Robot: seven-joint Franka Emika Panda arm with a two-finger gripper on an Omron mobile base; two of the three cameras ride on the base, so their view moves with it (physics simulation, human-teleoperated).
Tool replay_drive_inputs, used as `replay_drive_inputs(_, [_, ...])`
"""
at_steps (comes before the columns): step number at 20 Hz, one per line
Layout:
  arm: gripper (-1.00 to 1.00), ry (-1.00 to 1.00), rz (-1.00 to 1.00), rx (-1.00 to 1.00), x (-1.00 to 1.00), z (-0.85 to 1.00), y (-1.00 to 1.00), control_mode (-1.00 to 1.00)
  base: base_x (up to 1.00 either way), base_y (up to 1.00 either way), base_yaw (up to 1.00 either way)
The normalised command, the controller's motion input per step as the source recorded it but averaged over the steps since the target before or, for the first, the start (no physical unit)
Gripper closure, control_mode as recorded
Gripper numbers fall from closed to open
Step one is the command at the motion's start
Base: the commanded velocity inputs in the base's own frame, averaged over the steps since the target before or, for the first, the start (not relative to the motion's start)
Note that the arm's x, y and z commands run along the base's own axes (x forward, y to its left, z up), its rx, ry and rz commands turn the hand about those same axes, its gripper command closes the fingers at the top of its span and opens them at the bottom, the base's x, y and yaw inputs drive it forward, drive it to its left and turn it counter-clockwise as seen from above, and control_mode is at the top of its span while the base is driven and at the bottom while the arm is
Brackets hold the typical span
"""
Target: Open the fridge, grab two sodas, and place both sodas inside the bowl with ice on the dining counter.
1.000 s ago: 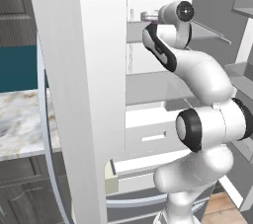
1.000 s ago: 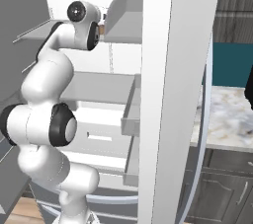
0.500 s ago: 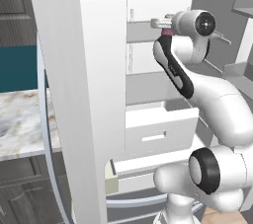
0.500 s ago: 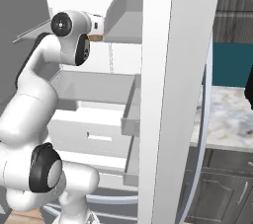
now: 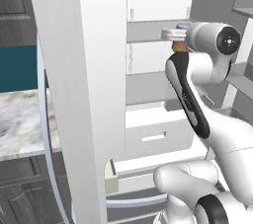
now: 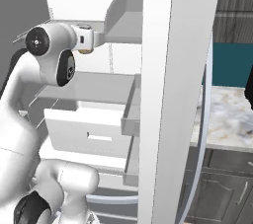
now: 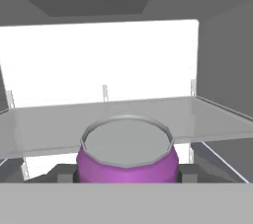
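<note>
You have the fridge [image 5: 148, 134] standing open, its white interior showing grey shelves and a pulled-out drawer. In the hand view, the purple soda [image 7: 127, 161] sits upright, grey rimmed top facing you, level with the front edge of a glass shelf.

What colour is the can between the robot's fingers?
Purple, with a grey top. The can shows best in the hand view, right up close.
</note>
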Motion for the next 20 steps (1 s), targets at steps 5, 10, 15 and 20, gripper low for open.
replay_drive_inputs(5, [1.0, 0.0, -0.04, 0.0, -1.0, 0.0, 0.0, -1.0, 0.0, 0.0, 0.0])
replay_drive_inputs(10, [1.0, 0.01, -0.03, 0.0, -1.0, 0.0, 0.0, -1.0, 0.0, 0.0, 0.0])
replay_drive_inputs(15, [1.0, 0.04, -0.01, 0.0, -0.97, -0.01, 0.0, -1.0, 0.0, 0.0, 0.0])
replay_drive_inputs(20, [1.0, 0.06, 0.0, -0.01, -0.78, -0.26, 0.02, -1.0, 0.0, 0.0, 0.0])
